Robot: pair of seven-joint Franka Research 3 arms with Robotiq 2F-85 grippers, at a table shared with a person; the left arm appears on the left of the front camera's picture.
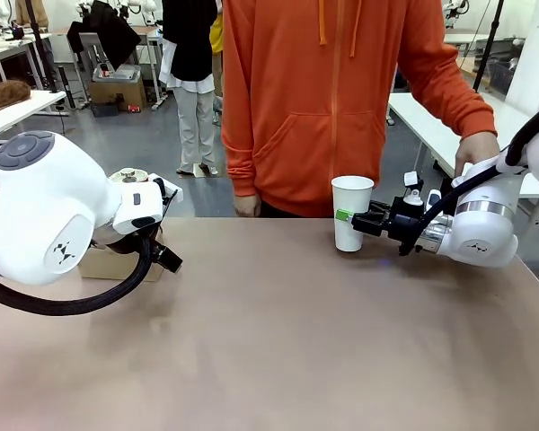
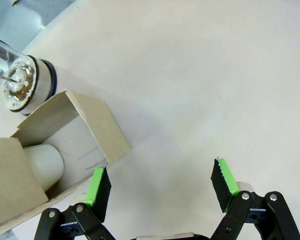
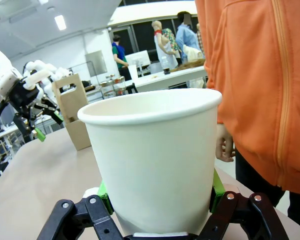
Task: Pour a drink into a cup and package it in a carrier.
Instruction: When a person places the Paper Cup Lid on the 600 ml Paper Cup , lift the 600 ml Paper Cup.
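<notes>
Two cups, tan table, grey floor beyond.

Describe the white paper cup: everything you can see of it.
The white paper cup is tall, plain and tapered, narrower at the base, with a rolled rim and no lid. It looks like matte paper, clean and undented. It stands upright with its base on the table at the far side, just in front of the person in orange. The robot's right hand grips it side-on, green pads pressed to opposite sides of its lower half. Its contents cannot be seen.
</notes>
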